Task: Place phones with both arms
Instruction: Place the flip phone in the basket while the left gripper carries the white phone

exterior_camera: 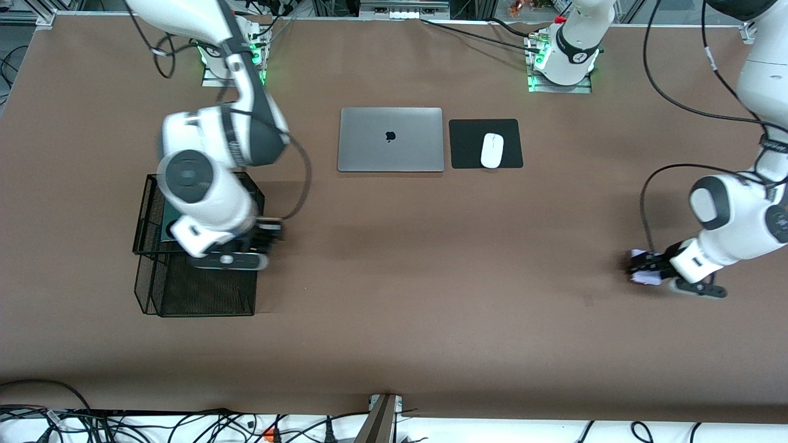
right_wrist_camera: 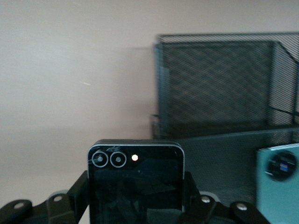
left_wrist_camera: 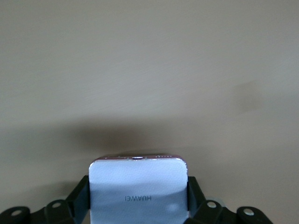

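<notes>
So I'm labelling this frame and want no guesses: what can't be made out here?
- Front view: squarish black phone, hidden under the right arm; only the right wrist view shows the right hand holding it.
- Front view: long dark-green phone in the black wire-mesh rack, mostly covered by that arm; cut by the right wrist view's edge.
- Front view: squarish pale lilac-white phone in the left hand, blurred.

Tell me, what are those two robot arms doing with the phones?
Each arm is holding a phone. The right gripper is shut on the black phone beside the black mesh rack, where the green phone already lies on a shelf. The left gripper is shut on the pale lilac-white phone over bare table at the left arm's end. The laptop and mouse sit untouched.
</notes>
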`<state>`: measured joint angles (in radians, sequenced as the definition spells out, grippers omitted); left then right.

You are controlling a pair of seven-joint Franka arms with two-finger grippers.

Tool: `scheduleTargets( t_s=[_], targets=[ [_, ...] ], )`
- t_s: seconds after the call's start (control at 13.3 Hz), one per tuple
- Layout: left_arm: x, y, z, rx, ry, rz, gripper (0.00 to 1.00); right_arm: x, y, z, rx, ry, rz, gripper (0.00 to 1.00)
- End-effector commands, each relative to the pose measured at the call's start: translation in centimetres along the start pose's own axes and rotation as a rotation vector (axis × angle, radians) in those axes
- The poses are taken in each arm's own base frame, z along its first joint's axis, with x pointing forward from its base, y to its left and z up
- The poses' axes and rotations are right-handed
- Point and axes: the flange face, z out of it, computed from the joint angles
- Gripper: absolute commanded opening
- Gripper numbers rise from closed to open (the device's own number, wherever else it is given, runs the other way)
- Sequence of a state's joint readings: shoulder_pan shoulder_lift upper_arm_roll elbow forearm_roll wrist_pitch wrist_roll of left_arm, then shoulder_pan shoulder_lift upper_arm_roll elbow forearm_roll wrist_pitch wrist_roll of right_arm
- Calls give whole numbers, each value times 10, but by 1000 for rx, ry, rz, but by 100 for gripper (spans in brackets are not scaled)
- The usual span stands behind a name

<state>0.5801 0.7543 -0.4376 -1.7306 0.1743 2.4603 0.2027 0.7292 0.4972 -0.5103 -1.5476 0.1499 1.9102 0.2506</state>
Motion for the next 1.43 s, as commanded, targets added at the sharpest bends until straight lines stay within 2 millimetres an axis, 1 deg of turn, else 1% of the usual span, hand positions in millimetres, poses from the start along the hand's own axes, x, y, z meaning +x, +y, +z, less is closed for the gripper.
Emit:
scheduleTargets(
  t_s=[0.0,0.08,0.15,0.3,0.45,0.53,0.6,0.68,0.75,0.83,0.9,0.98,1.05,1.13,1.2,1.28,1.35],
  targets=[
    [13,68,-7,0,-23,-95,0,-34,60,19,57,-27,16,20],
    [18,108,0,3,-32,-152,0,-43,75,31,68,-20,17,20],
    [21,154,7,6,-43,-201,0,-52,85,41,83,-9,25,20],
    [19,238,18,39,-47,-272,0,-71,95,65,102,2,40,21],
    [8,323,28,76,-32,-308,0,-85,102,90,104,23,52,21],
    [-4,371,35,84,-30,-325,0,-90,103,97,104,24,55,21],
    [-16,417,39,85,-23,-338,0,-91,104,98,104,21,56,23],
    [-21,455,43,84,-6,-360,0,-91,104,98,105,21,57,31],
    [-29,485,49,125,-4,-363,0,-90,103,98,107,23,58,50],
    [-40,506,53,173,-8,-352,0,-90,103,98,106,24,60,81],
    [-43,518,54,194,-3,-351,0,-89,103,96,109,27,62,99],
    [-49,529,53,221,-14,-352,0,-88,103,96,107,28,63,99],
    [-46,532,47,229,-15,-358,0,-88,103,95,108,28,66,99],
    [-45,539,45,224,-11,-367,0,-86,102,92,110,30,67,100],
    [-54,550,56,228,-21,-372,0,-84,102,89,110,34,63,100],
    [-55,561,62,222,-17,-376,0,-81,102,84,113,46,61,100],
    [-56,578,69,209,-11,-379,0,-74,103,74,119,67,57,100]
  ],
)
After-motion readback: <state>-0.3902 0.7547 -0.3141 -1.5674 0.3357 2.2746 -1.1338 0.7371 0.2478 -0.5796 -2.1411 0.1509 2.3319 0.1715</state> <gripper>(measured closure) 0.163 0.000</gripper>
